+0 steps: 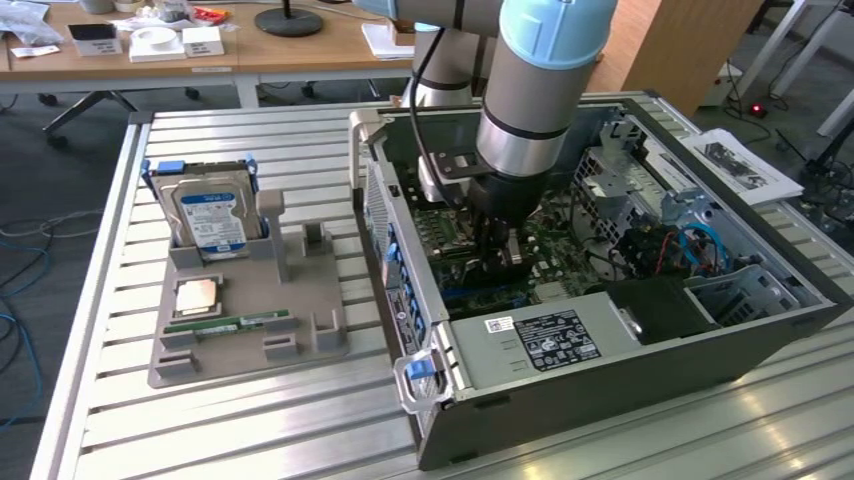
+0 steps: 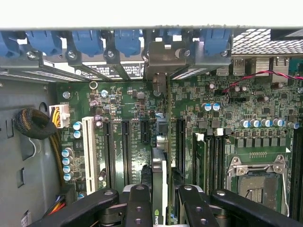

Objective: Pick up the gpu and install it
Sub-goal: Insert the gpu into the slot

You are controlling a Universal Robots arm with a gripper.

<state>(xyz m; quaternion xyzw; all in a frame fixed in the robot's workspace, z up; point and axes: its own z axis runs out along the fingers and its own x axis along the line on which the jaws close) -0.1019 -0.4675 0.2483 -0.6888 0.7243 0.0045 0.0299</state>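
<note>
Open computer case [image 1: 627, 330] on slatted metal table [image 1: 120, 420], side panel off, motherboard [image 2: 227, 123] exposed. Arm [image 1: 534, 90] reaching down into the case from above.

Gripper [image 2: 160, 198] low inside the case, just above the board. Fingers [image 2: 138, 203] closed narrowly on the gpu [image 2: 161, 165], one on each side of the thin card. Card held on edge between them, running forward from the gripper over a long dark expansion slot toward the case's rear wall, its silvery metal end bracket [image 2: 161, 64] standing at the far end among the blue slot latches [image 2: 128, 40]. Whether the card edge is fully down in the slot: cannot tell.

One empty CPU socket [image 2: 258, 179] on the board beside the gripper.

Well away from the gripper, outside the case toward the exterior view's left: one grey parts holder [image 1: 247, 320]. On it one hard drive [image 1: 211, 215] with blue label, upright; one CPU chip [image 1: 198, 297], flat; one green memory stick [image 1: 243, 324], on its long edge.
</note>
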